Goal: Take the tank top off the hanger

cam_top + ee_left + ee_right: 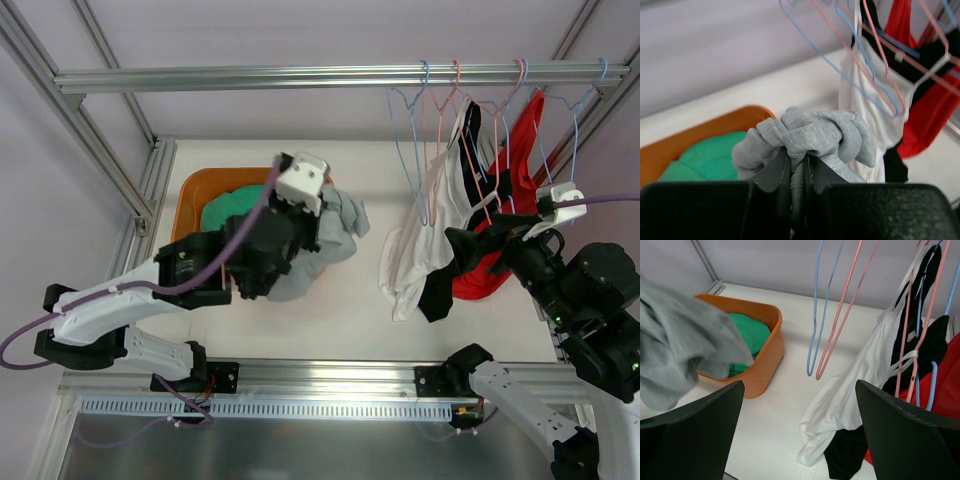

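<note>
So the left gripper is clamped tight on one bunched-up gray tank top, which sits left of center in the overhead view, off any hanger and right beside the one orange basket with a single green cloth in it. The right gripper is spread wide, holding nothing, at the right side by the three hanging garments: one white, one black, one red. I count five hanger hooks on the rail, and two hangers are bare, one blue and one pink.
</note>
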